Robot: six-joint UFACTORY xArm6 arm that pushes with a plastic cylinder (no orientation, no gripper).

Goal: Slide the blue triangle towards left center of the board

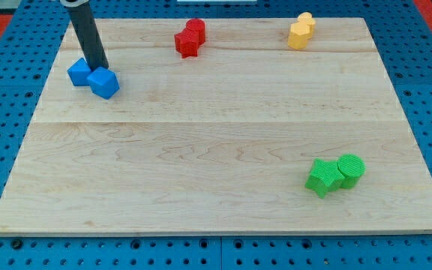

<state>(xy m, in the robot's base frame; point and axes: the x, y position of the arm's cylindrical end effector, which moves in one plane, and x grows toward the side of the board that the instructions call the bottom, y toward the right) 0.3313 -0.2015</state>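
Note:
Two blue blocks sit at the view's upper left of the wooden board [216, 150]. One blue block [79, 72] lies to the left and a blue cube-like block [105, 82] lies just right of it; which is the triangle I cannot tell. They touch or nearly touch. My tip [100, 66] is at the end of the dark rod, which comes down from the view's top left. The tip stands just above and between the two blue blocks, against them.
Two red blocks [190, 37] sit together at the view's top centre. Two yellow blocks [301, 31] sit at the top right. A green star-like block [322, 177] and a green cylinder [350, 169] touch at the lower right. Blue pegboard surrounds the board.

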